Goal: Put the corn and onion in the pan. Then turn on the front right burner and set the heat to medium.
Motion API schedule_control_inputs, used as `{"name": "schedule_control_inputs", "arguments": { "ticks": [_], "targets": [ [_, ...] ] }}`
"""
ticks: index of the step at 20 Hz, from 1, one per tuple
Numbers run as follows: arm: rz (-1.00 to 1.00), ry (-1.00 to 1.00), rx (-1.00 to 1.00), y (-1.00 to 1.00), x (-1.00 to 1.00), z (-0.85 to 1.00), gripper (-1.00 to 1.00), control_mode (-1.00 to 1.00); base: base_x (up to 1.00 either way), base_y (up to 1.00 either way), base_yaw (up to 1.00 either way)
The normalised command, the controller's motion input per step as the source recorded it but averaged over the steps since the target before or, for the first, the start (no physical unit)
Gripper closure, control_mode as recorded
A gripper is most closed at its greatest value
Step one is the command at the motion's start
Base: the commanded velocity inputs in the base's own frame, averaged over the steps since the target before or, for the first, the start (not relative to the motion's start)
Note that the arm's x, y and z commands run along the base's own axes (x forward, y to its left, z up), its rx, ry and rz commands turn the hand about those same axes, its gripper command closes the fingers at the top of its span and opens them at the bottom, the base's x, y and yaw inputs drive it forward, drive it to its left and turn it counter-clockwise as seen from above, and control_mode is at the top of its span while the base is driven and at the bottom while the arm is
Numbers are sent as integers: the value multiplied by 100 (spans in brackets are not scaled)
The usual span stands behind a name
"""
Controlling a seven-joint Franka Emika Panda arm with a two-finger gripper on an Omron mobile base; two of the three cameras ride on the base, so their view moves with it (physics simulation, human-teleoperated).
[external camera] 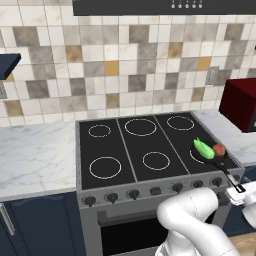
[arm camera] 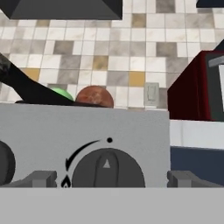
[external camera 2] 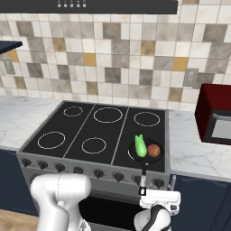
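The black pan (external camera: 214,157) (external camera 2: 145,155) sits on the front right burner (external camera: 192,155) (external camera 2: 130,154) of the black cooktop. In it lie the green corn (external camera: 202,147) (external camera 2: 140,146) (arm camera: 61,93) and the reddish onion (external camera: 219,149) (external camera 2: 154,150) (arm camera: 94,96), side by side. The pan's long handle (external camera 2: 144,173) (arm camera: 26,87) sticks out over the stove's front edge. My gripper (external camera 2: 158,195) (arm camera: 111,178) is open, level with the front panel. Its fingertips (arm camera: 42,178) stand either side of the rightmost round knob (arm camera: 107,168) (external camera 2: 158,182), apart from it.
A row of several dark knobs (external camera: 133,194) runs along the stove's front panel. A dark red microwave (external camera: 241,104) (external camera 2: 215,113) (arm camera: 197,87) stands on the marble counter right of the stove. The pan handle hangs just above and left of my hand.
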Motion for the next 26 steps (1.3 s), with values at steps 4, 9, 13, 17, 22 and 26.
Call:
{"name": "schedule_control_inputs", "arguments": {
  "ticks": [4, 9, 13, 17, 22, 26],
  "targets": [
    [0, 0, 0, 0, 29, 0, -100, -100, 0, 0, 0],
    [0, 0, 0, 0, 6, 0, -100, -100, 0, 0, 0],
    [0, 0, 0, 0, 0, 0, -100, -100, 0, 0, 0],
    [0, 0, 0, 0, 0, 0, 100, -100, 0, 0, 0],
    [0, 0, 0, 0, 0, 0, 100, -100, 0, 0, 0],
    [0, 0, 0, 0, 0, 0, 100, -100, 0, 0, 0]
  ]
}}
